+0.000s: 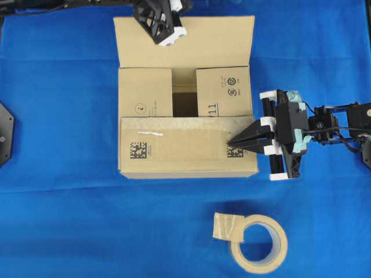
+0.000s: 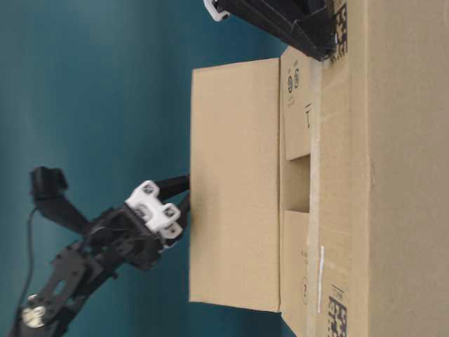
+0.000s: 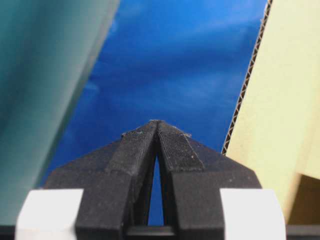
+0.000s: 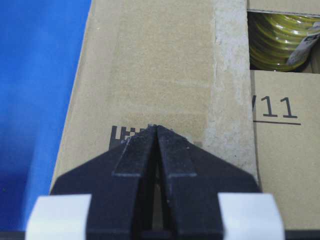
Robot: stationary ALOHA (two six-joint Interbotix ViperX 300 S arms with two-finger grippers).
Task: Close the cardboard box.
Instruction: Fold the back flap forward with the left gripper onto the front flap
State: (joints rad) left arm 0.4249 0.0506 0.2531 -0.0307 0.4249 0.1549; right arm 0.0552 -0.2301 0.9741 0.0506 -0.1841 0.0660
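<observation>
One cardboard box (image 1: 186,98), three flaps folded, one upright; one tape roll (image 1: 259,243).

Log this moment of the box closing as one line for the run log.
cardboard box: near flap and both side flaps down, far flap up | right gripper: shut, tip on near flap | left gripper: shut, at far flap | tape roll: on cloth
</observation>
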